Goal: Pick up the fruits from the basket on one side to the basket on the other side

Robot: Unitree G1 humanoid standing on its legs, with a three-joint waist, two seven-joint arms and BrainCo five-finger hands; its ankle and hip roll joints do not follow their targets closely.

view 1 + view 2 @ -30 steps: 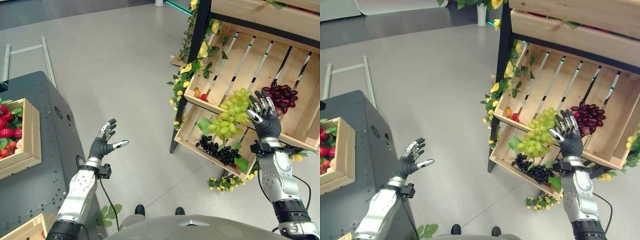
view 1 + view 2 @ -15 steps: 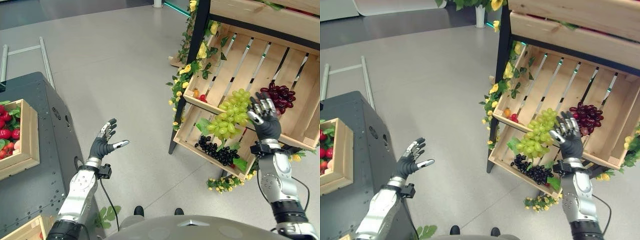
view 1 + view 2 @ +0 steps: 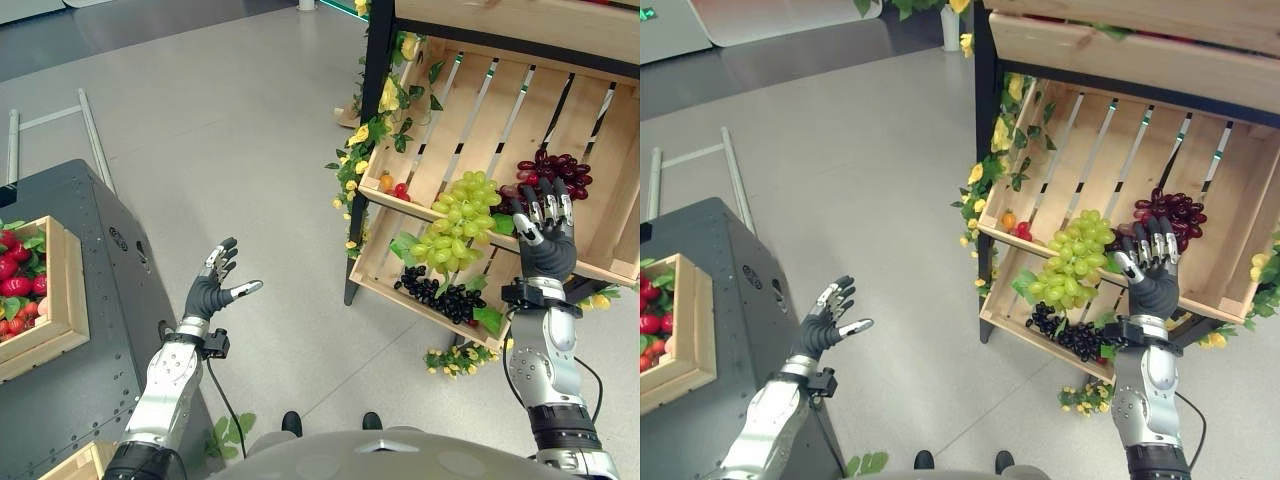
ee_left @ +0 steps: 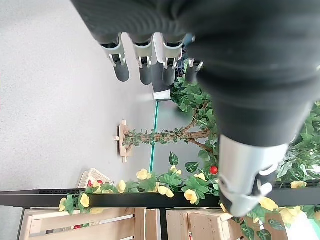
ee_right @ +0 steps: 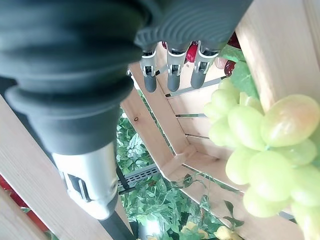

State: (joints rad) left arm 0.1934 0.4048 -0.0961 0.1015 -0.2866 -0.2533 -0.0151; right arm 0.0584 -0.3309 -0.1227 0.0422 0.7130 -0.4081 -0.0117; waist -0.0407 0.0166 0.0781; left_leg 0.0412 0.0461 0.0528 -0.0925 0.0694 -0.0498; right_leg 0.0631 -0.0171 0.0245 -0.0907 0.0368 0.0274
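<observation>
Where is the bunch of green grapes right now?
In the left eye view the green grapes hang over the front edge of the slatted wooden crate on the robot's right, above the black grapes and just left of the open right hand.

Grey floor [image 3: 220, 130], dark grey cabinet [image 3: 105, 300], yellow flower garland [image 3: 370, 130], metal frame [image 3: 55, 115] on floor

Silver-grey arms end in dark ribbed wrist covers, each hand [image 3: 545, 243] bearing silver, dark-tipped fingers [image 3: 548, 208].
</observation>
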